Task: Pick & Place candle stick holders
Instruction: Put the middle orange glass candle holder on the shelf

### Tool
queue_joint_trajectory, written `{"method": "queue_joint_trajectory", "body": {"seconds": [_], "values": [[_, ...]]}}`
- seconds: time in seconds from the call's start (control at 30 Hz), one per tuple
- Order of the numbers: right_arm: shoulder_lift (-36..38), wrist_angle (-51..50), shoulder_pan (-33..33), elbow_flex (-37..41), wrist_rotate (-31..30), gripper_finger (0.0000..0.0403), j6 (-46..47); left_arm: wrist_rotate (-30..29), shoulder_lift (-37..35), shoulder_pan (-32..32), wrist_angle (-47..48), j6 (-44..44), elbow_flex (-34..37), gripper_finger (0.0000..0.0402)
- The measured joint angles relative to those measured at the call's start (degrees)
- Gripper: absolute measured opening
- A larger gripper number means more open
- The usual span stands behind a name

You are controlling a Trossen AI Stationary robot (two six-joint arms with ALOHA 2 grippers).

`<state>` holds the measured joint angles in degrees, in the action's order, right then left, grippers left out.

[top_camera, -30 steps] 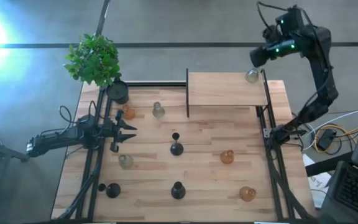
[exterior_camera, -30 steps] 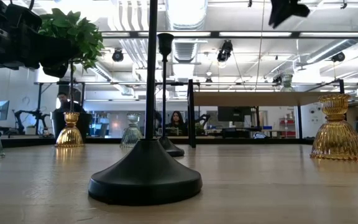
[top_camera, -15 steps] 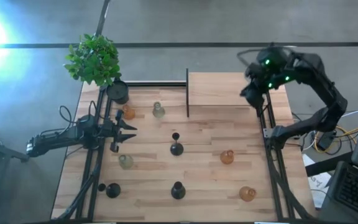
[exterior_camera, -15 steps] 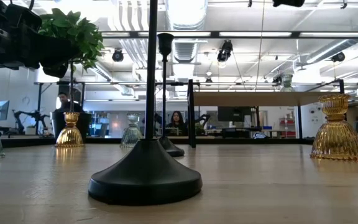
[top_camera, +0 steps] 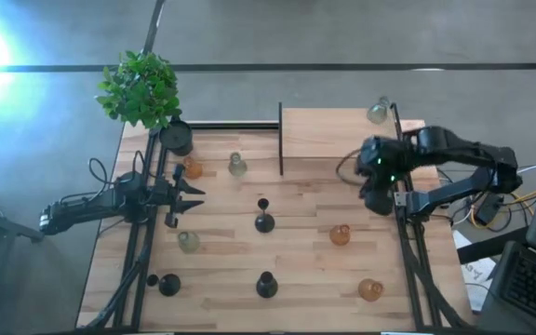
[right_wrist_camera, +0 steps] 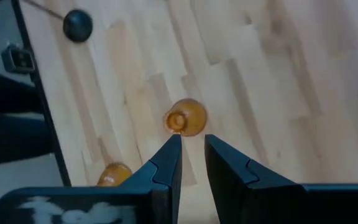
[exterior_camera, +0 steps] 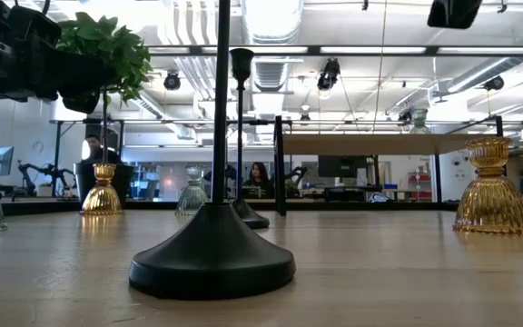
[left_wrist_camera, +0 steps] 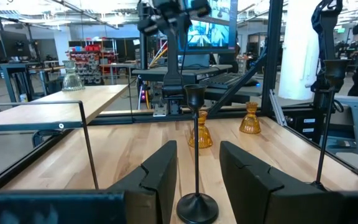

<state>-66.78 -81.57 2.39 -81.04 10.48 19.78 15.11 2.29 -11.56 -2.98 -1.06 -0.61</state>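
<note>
Several candle stick holders stand on their bases on the wooden table: amber ones (top_camera: pixel 341 234) (top_camera: pixel 370 289) (top_camera: pixel 192 167), clear ones (top_camera: pixel 237 166) (top_camera: pixel 188 241), and black ones with thin stems (top_camera: pixel 264 220) (top_camera: pixel 266 285) (top_camera: pixel 169 284). One clear holder (top_camera: pixel 378 112) stands on the far right corner of the raised shelf (top_camera: pixel 333 135). My right gripper (top_camera: pixel 376 194) hangs above the table's right side, pointing steeply down, with its fingers (right_wrist_camera: pixel 191 142) a little apart and nothing between them; an amber holder (right_wrist_camera: pixel 185 117) is below it. My left gripper (top_camera: pixel 194 193) waits open and level at the left side.
A green plant (top_camera: pixel 140 88) in a black pot (top_camera: pixel 177 138) stands at the far left corner. The shelf's dark upright panel (top_camera: pixel 280 140) divides the far side. Metal frame rails run along the left (top_camera: pixel 138 251) and right (top_camera: pixel 408 251) table edges.
My right gripper has swung from above and beyond the shelf's far right corner toward the table's near edge and downward. It has tipped further down and now hangs over the table's right side. The holders have not moved.
</note>
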Motion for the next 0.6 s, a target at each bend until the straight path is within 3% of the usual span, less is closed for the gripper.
{"method": "queue_joint_trajectory", "body": {"seconds": [0.3, 0.6], "values": [[1.0, 2.8, -5.6, 10.3, -3.1, 0.006, 8.2, 0.0, 0.0, 0.0, 0.0, 0.0, 0.0, 0.0126], [1.0, 5.0, -5.7, 12.0, -7.7, 0.0095, 9.8, 0.0, 0.0, 0.0, 0.0, 0.0, 0.0, 0.0126]]}}
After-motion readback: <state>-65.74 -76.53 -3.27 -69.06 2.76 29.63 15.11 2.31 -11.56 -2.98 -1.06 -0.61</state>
